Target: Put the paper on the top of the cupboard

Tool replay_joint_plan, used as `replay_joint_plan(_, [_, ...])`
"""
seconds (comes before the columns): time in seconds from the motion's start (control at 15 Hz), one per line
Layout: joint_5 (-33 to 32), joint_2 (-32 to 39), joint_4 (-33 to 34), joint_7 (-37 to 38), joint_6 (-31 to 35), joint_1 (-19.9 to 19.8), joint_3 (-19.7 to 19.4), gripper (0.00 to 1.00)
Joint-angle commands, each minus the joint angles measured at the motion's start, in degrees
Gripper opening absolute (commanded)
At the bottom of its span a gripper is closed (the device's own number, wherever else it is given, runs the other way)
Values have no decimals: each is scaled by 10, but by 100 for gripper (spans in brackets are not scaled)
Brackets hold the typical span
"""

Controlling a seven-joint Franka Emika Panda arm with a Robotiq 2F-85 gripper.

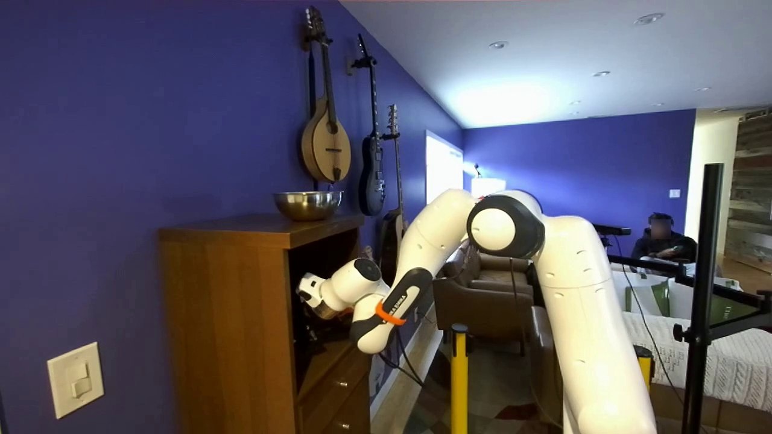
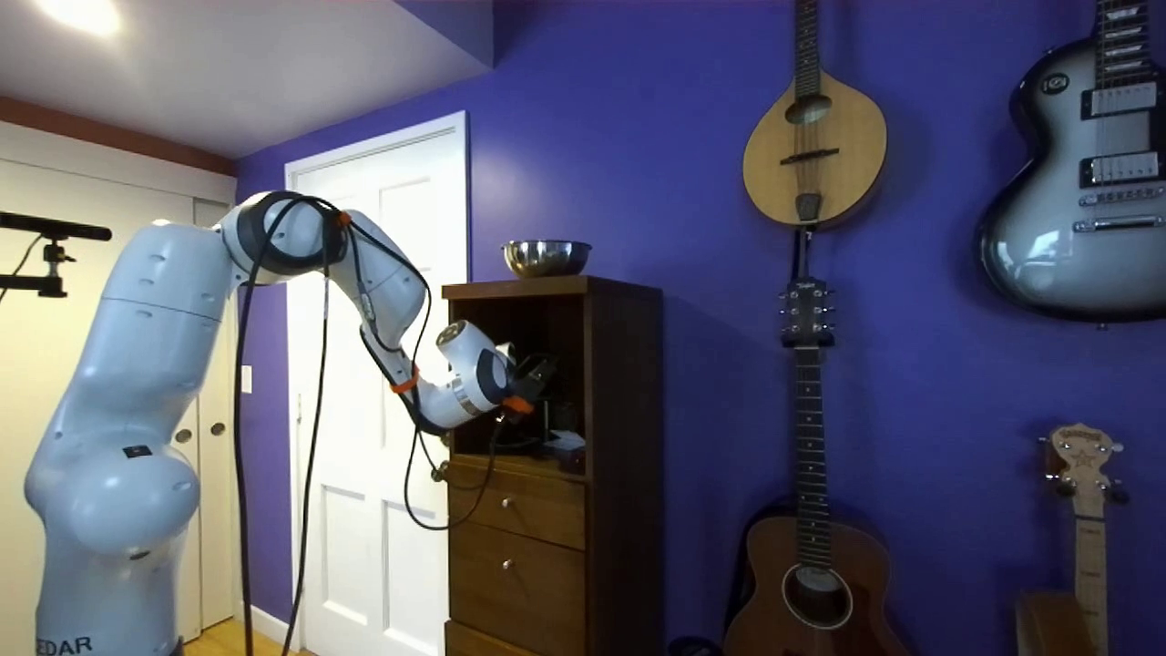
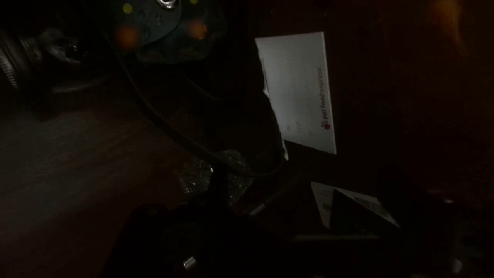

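One white, four-cornered paper (image 3: 299, 92), ragged along an edge and printed "pet food express", is presumably the task's object; it lies within the open compartment (image 2: 528, 314) of the brown wooden cupboard (image 1: 229, 325), above that cupboard's knobbed drawers (image 2: 547, 515). A second, partly hidden white sheet (image 3: 322, 199), also within the cupboard, could equally be meant. In an exterior view, a small pale paper patch (image 2: 567, 441) shows low in the cupboard; to which sheet it belongs is unclear. A thin dark cable (image 3: 177, 137) and a clear, faceted, glass-like object (image 3: 198, 177) share the cupboard's gloomy interior. The black two-jawed gripper (image 3: 307, 183) also reaches inside the cupboard, its jaws, though dim, seeming to stand apart with nothing visibly grasped. Its white jointed robot arm (image 2: 182, 264) extends in front of the cupboard. A shiny round metal bowl (image 2: 547, 259) stands on the cupboard's top, the paper's goal. Progress, as judged: entry into the cupboard is achieved; grasping the paper, drawing it out past the cupboard's front edge, lifting, placing it on top and releasing it remain.
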Motion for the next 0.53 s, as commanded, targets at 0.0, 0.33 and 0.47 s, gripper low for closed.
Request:
replay_joint_plan(0.0, [20, 47, 53, -5, -10, 35, -35, 68])
replay_joint_plan(0.33, [45, 84, 88, 2, -3, 76, -80, 31])
replay_joint_plan(0.47, [47, 92, 91, 1, -7, 88, -90, 18])
